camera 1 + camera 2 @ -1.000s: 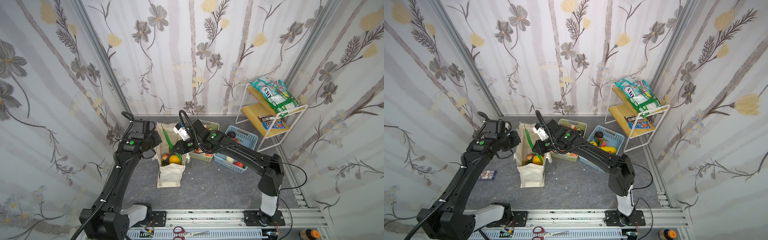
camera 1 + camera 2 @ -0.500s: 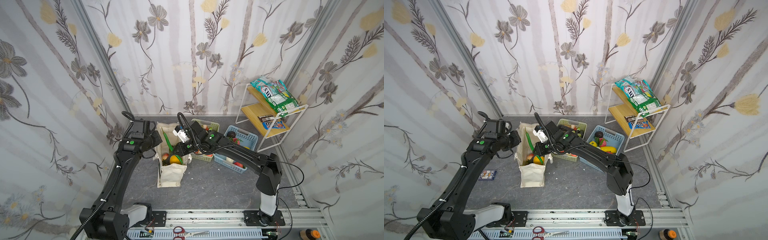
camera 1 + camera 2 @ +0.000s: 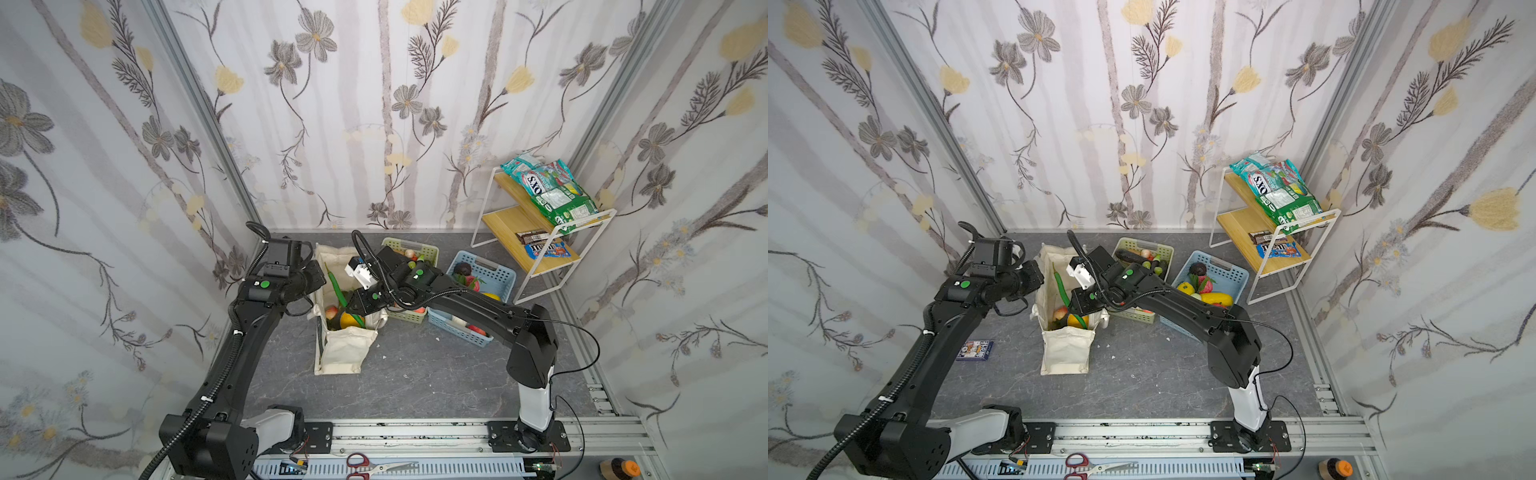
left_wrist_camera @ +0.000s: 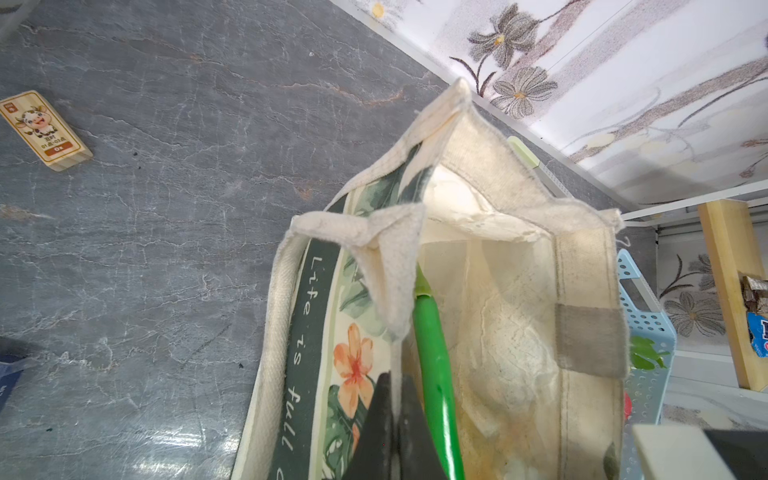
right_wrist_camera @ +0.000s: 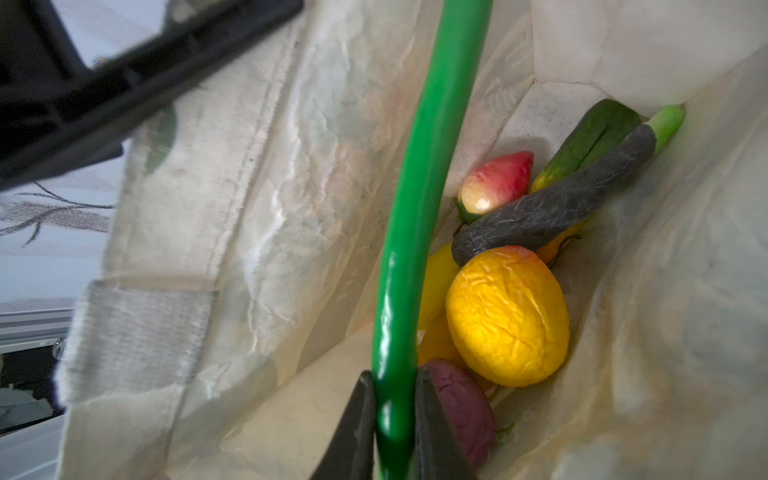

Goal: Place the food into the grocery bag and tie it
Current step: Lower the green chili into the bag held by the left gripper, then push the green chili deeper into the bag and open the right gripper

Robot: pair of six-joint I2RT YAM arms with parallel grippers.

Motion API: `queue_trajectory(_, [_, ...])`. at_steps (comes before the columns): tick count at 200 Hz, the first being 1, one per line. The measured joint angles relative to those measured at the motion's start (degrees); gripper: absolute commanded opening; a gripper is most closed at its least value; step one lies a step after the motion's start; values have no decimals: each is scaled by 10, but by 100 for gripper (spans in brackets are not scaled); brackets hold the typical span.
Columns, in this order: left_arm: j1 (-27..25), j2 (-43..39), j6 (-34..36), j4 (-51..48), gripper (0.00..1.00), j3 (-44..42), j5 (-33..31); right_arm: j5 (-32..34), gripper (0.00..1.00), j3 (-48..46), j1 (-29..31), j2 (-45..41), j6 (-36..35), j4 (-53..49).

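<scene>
The cream grocery bag [image 3: 345, 353] [image 3: 1065, 357] stands open on the grey floor, left of centre in both top views. My left gripper [image 4: 396, 380] [image 3: 321, 281] is shut on the bag's left rim and holds that wall up. My right gripper [image 5: 395, 376] [image 3: 352, 306] reaches into the bag's mouth, shut on a long green vegetable [image 5: 419, 187] [image 4: 434, 365] [image 3: 1061, 286] whose upper end leans against the left wall. At the bottom of the bag lies food: a yellow fruit [image 5: 507, 316], a red-pink fruit [image 5: 496, 183], a dark grey vegetable [image 5: 552, 208], a cucumber [image 5: 586, 141] and a purple piece [image 5: 461, 399].
A pale green basket [image 3: 428, 251] and a blue basket [image 3: 494, 274] with more food stand right of the bag. A white wire shelf [image 3: 540, 266] holds snack packets [image 3: 552, 195]. A card box [image 3: 974, 349] and a wooden block [image 4: 45, 131] lie left of the bag. Scissors [image 3: 374, 471] rest on the front rail.
My right gripper has shifted lower into the bag's mouth with the green vegetable. The left gripper has kept its hold on the rim.
</scene>
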Motion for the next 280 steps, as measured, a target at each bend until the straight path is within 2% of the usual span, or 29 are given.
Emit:
queue_trajectory(173, [-21,12,31,16,0,9,46,9,20,42,-5,69,0,-37])
queue_trajectory(226, [-22,16,45,25,0,9,71,14,20,80,-6,94,-40,-89])
queue_trajectory(280, [-23,21,49,43,0,10,103,7,20,89,-7,124,-49,-106])
